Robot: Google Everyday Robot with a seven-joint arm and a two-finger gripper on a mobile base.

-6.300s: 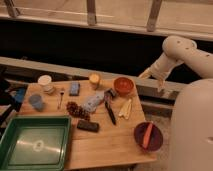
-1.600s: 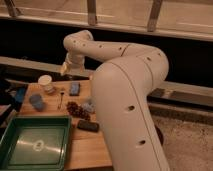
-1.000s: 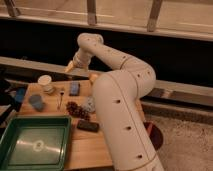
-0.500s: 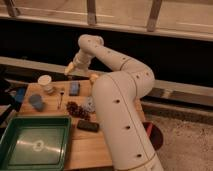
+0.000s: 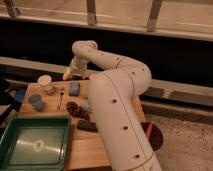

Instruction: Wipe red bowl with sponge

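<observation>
My gripper [image 5: 71,75] hangs over the back edge of the wooden table [image 5: 85,147], just behind a blue sponge [image 5: 74,88] that lies flat on the wood. The gripper is above the sponge and apart from it. My white arm [image 5: 117,100] sweeps across the middle and right of the table and hides the orange-red bowl that stood at the back. A dark red dish [image 5: 152,136] with something orange in it peeks out from behind the arm at the table's right edge.
A green tray [image 5: 35,145] fills the front left. A white cup [image 5: 45,81], a spoon [image 5: 60,97], a blue round thing [image 5: 36,101], a dark berry-like cluster [image 5: 75,107] and a dark bar [image 5: 87,125] lie on the left half. A dark wall with a ledge runs behind.
The arm has swung from the right side of the table to the back left, now covering the table's right half. Over the last half second the gripper dropped slightly towards the sponge.
</observation>
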